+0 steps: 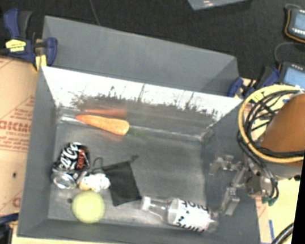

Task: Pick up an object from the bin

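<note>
In the camera view the arm [287, 125] reaches in from the right, and its claw [230, 201] hangs low against the right-hand side of the bin [139, 59]. I cannot tell whether the claw is open or closed, and nothing from the bin is seen in it, so the pick looks not yet made and the step in hand is likely the approach. The nearest thing is a clear plastic bottle [183, 213] with a dark-printed white label. It lies on its side along the near wall, cap end pointing left, with its base just beside the claw, below it and to the left. The rest is well apart on the left: a crushed dark can [69, 164], a small white lump [96, 182], a black cloth [122, 181] and a yellow-green ball [88, 206] lie clustered, with a carrot [103, 123] by the far wall. If the bottle is the target, the next move calls for setting the claw across its body, clear of the wall, since a round bottle may roll.
</note>
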`<action>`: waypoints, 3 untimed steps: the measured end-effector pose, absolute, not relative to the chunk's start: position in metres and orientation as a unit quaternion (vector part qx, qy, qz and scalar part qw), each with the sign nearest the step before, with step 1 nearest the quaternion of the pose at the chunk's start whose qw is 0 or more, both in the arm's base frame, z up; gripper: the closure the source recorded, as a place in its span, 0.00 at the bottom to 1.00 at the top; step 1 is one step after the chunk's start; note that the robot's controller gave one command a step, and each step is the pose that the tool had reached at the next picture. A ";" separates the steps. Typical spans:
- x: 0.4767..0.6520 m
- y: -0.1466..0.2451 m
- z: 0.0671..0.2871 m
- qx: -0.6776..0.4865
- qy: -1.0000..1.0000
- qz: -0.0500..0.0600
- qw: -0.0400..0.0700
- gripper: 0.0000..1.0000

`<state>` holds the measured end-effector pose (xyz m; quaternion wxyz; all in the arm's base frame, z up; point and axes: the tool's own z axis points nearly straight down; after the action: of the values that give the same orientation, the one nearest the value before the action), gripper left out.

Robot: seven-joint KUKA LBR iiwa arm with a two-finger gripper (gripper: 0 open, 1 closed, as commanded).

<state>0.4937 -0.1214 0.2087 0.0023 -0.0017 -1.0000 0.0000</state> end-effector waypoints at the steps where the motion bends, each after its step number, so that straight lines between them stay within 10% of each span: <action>1: 0.495 -0.121 0.213 0.000 -1.000 0.001 -0.002 0.00; 3: 0.491 -0.099 0.123 0.019 -1.000 0.001 -0.004 0.00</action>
<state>0.4907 -0.0988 0.1230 -0.0042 0.0190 -0.9998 0.0012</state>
